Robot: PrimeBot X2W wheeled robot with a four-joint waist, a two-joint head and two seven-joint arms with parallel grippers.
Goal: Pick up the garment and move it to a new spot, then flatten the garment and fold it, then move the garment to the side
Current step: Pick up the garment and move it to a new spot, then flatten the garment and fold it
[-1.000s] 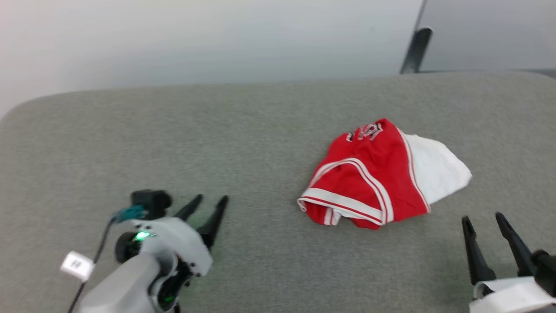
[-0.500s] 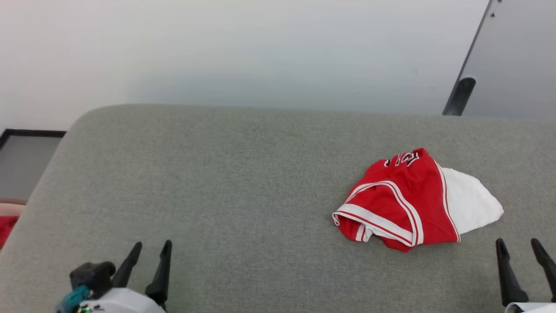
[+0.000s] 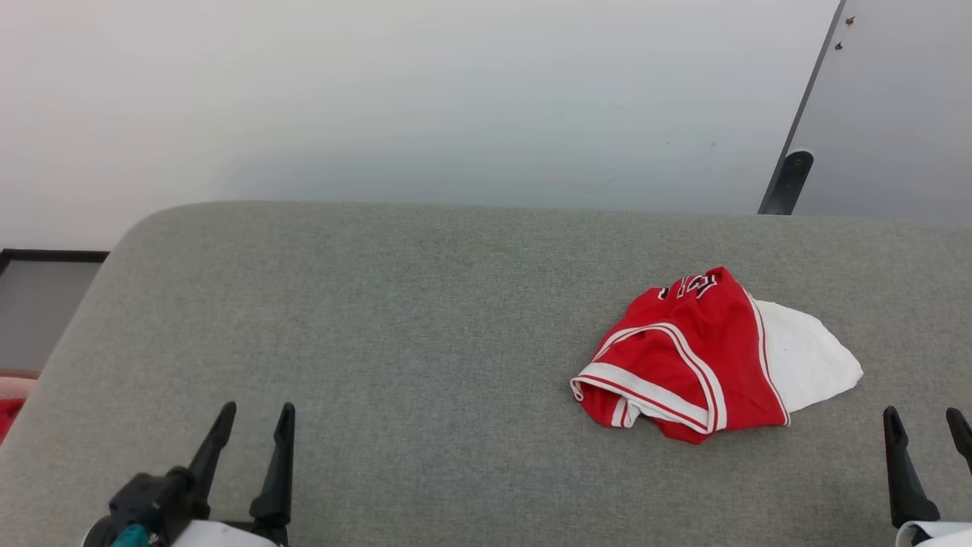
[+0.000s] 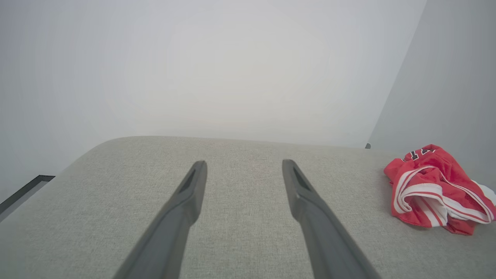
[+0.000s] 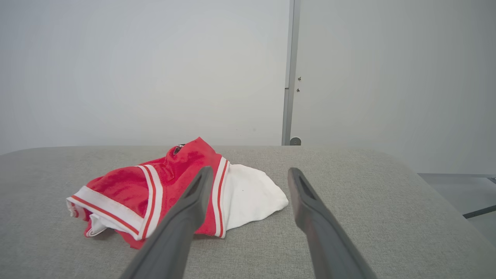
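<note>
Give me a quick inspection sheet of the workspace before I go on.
Surface: grey cloth-covered table, rounded corners.
Job's things: garment crumpled on the table's right side, apart from both grippers.
Clutter: red scrap beyond the left edge.
Grippers: left gripper and right gripper at the near edge, jaws open, empty.
Cables: teal connector on the left wrist; nothing loose seen.
Surroundings: pale wall, grey panel at right.
</note>
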